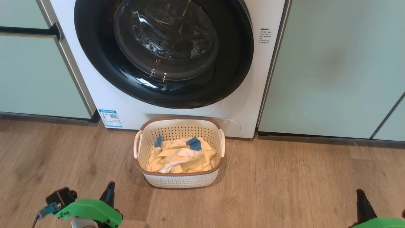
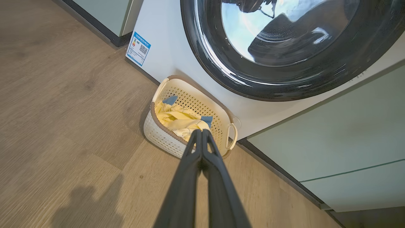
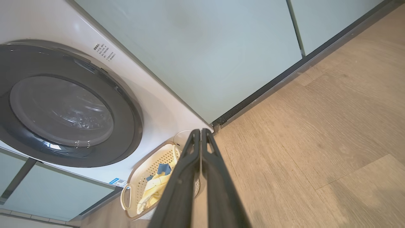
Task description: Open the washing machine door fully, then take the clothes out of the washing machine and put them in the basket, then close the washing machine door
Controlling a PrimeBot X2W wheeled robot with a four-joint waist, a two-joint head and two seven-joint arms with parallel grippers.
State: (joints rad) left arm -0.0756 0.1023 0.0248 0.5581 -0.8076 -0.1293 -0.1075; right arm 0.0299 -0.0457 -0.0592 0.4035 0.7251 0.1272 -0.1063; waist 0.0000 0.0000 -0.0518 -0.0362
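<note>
One basket, clothes inside, door closed

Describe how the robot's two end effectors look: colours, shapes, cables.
The left end effector has two long, slim, dark grey fingers tapering to points, on a bright green housing. Beside it sits a black block with a teal connector and a thin grey cable. The right end effector has the same dark fingers and green housing.
</note>
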